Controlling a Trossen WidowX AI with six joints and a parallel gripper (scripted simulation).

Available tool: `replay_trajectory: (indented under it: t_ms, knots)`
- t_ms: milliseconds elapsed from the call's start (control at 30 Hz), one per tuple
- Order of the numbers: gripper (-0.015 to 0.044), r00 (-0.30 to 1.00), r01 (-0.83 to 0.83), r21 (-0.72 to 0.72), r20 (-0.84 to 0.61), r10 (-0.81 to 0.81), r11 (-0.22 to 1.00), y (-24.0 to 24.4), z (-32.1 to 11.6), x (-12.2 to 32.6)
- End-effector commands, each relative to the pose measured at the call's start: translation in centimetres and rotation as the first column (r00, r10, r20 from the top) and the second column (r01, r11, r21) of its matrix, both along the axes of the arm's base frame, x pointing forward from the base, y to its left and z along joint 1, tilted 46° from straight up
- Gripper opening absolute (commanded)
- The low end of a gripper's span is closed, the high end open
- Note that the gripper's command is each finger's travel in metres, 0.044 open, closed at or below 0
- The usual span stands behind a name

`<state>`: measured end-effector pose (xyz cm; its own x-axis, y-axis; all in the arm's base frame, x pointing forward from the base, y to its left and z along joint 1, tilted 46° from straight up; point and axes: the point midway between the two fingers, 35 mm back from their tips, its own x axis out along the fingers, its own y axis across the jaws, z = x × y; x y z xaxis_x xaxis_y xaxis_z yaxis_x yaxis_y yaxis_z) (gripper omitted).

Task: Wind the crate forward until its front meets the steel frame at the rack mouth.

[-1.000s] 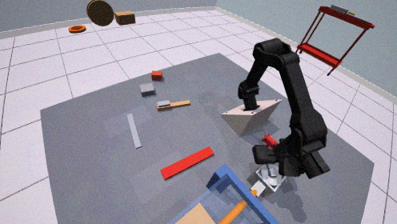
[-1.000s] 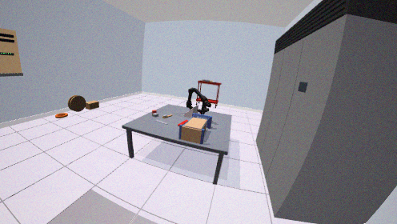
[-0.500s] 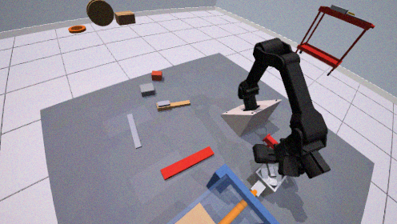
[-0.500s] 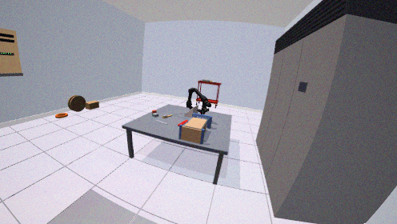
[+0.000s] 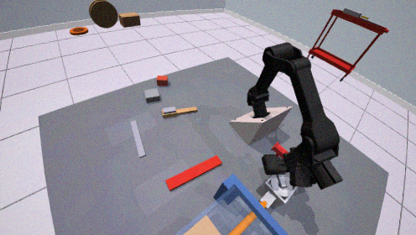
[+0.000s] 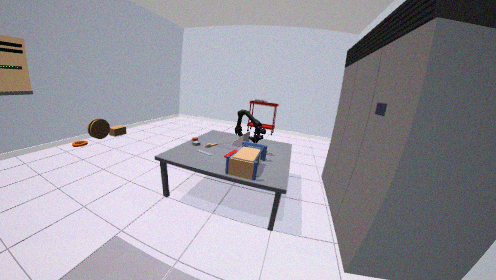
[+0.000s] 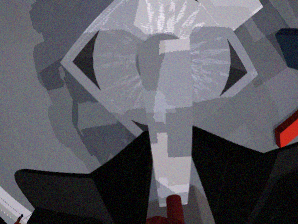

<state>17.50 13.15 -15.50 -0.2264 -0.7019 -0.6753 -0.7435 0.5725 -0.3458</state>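
A black robot arm is rising from a pale slanted pedestal (image 5: 252, 134) on a grey surface (image 5: 101, 176) (image 6: 200, 160), arching over and reaching down toward the hand winch (image 5: 282, 189) (image 7: 120, 75). Its pincer (image 7: 169, 135) is closing around the pale metal bar of the winch handle (image 7: 172, 145), one dark finger on each side. The handle is standing over the winch's round middle, and its red grip (image 5: 278, 149) (image 7: 174, 207) is sticking out beside the pincer. Whether the square key is sitting fully down in the hole is hidden from view.

An orange strap (image 5: 243, 224) is running from the winch side beneath a blue frame (image 5: 256, 203) (image 6: 255, 145) toward the tan crate (image 5: 203, 228) (image 6: 245, 162). The crate is lying inside the clear-panelled cubby, its front apart from the blue frame at the winch end.

Elsewhere on the surface, a flat red bar (image 5: 194, 172) (image 6: 230, 153) is lying near the cubby. Farther off are lying a thin pale strip (image 5: 137, 138) (image 6: 204, 152), a wooden-handled brush (image 5: 180, 112) (image 6: 211, 145), a grey block (image 5: 152, 96) and a small red block (image 5: 162, 80).
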Motion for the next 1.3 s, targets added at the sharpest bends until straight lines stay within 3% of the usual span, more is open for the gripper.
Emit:
replay_trajectory:
  t_ms: [0, 1267]
  knots:
    - [0.0000, 1.000, -0.013, 0.005, -0.018, 0.013, 1.000, -0.34, -0.26, 0.07]
    - [0.0000, 0.997, 0.058, -0.011, 0.048, -0.057, 0.998, -0.09, -0.41, -0.25]
